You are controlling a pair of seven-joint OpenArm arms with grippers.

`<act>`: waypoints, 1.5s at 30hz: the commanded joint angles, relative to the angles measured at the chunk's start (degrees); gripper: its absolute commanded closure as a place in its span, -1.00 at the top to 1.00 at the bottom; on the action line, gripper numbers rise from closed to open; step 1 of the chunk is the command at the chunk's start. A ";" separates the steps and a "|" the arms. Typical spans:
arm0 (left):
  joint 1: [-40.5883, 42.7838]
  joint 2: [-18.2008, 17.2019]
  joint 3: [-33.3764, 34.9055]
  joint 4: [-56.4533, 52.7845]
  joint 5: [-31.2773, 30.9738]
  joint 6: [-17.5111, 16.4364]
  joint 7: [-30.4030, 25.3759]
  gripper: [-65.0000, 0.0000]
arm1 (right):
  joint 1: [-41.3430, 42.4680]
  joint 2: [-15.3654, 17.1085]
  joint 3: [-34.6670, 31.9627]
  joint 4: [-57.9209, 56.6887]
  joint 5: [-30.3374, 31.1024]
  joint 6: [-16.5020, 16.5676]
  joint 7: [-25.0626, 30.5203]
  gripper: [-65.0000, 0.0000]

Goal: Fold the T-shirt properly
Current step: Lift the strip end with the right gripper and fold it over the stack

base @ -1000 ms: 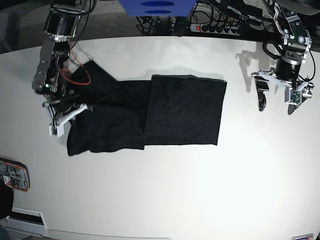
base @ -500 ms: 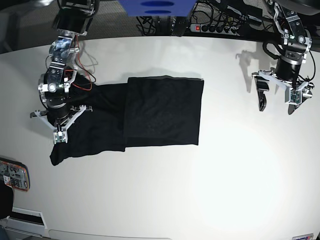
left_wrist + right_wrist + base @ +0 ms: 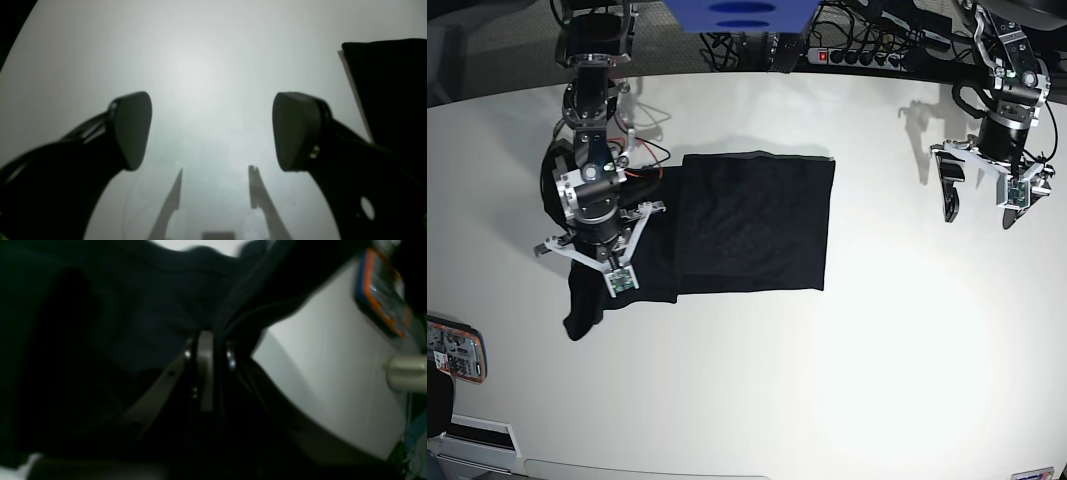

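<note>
The right end effector (image 3: pixel 206 350) is clamped on a lifted edge of the black T-shirt (image 3: pixel 752 220), left-centre on the white surface (image 3: pixel 877 380). The left end effector (image 3: pixel 979 205) hangs wide apart at far right, gripping nothing.

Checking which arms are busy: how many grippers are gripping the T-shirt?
1. The right gripper is shut on the T-shirt at its edge, on the base view's left. The left gripper hangs open above the bare table, apart from the cloth.
</note>
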 commanded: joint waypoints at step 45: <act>0.00 -0.94 7.02 -1.33 -0.72 0.33 -1.58 0.67 | 5.19 -10.33 -42.29 -3.51 -19.18 -0.35 -1.15 -1.00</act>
